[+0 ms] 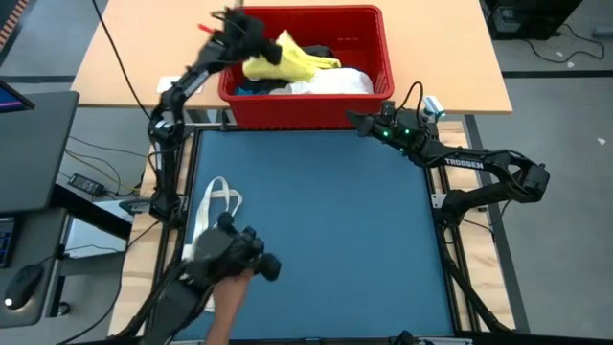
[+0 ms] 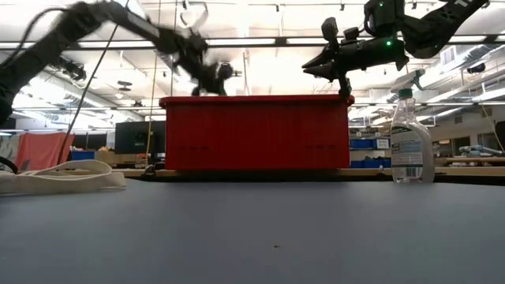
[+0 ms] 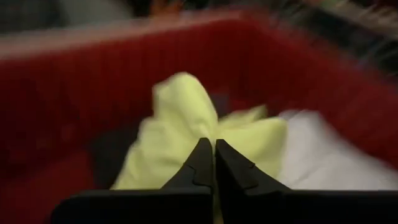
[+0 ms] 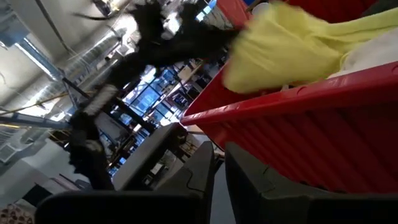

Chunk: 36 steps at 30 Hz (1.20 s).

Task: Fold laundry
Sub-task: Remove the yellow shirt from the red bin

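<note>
On the wooden desk [image 1: 326,220] sits a red plastic bin [image 1: 306,105]; left gripper [image 1: 251,40] fingers pinch the soft yellow cloth [image 1: 287,56]; right gripper [image 1: 359,122], marked "TROSSEN", nearly closed, empty.

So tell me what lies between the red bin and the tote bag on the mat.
Nothing: in the high view, bare blue mat separates the red bin from the cream tote bag.

Red bin [image 1: 308,107] at table's far edge — tote bag [image 1: 213,206] near-left — bottle [image 2: 411,139].
</note>
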Motion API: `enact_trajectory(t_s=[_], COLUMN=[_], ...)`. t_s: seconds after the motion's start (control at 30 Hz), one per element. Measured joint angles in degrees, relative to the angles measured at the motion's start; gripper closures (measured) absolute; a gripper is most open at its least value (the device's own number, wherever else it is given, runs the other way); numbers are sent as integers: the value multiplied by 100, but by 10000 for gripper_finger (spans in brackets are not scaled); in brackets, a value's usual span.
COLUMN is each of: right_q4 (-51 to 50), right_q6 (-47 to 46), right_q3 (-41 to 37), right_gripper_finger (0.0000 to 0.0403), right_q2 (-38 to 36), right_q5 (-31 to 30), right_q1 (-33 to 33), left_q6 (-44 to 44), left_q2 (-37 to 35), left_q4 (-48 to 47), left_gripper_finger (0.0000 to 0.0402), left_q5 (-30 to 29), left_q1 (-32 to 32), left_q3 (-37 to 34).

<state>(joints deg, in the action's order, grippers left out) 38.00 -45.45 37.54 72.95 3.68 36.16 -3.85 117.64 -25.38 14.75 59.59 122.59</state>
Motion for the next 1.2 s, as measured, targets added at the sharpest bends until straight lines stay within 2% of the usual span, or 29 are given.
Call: enact_trajectory(t_s=[0.17, 0.33, 0.57, 0.67, 0.87, 0.97, 1.07, 1.2], right_q4=[6, 52, 333, 309, 207, 113, -50, -510], right_q6=[-35, -434, -1093, -1185, -1171, -1038, -988, -1122], right_q3=[0, 0, 0, -2, -2, -2, -2, -2], right_gripper_finger=[353, 353, 353, 355, 376, 390, 396, 390], right_q2=[-2, -4, -19, -65, -280, -438, -642, -996], right_q5=[15, 110, 944, 1286, 1758, 2200, 2663, 3128], right_q1=[140, 325, 429, 318, 160, 181, 184, 89], left_q6=[-5, -6, -558, -551, -1193, -1413, -1449, -1789], left_q2=[-811, -1350, -1787, -1870, -1903, -1930, -1957, -1953], left_q4=[-125, -669, -1164, -1484, -1722, -1815, -2173, -3083], left_gripper_finger=[399, 400, 400, 399, 397, 398, 398, 398], left_q5=[1059, 2083, 4029, 4429, 4442, 4090, 3167, 1031], left_q1=[-163, -420, -961, -1377, -2432, -3152, -3866, -4791], left_q3=[671, 1080, 1095, 1092, 1090, 1090, 1090, 1090])
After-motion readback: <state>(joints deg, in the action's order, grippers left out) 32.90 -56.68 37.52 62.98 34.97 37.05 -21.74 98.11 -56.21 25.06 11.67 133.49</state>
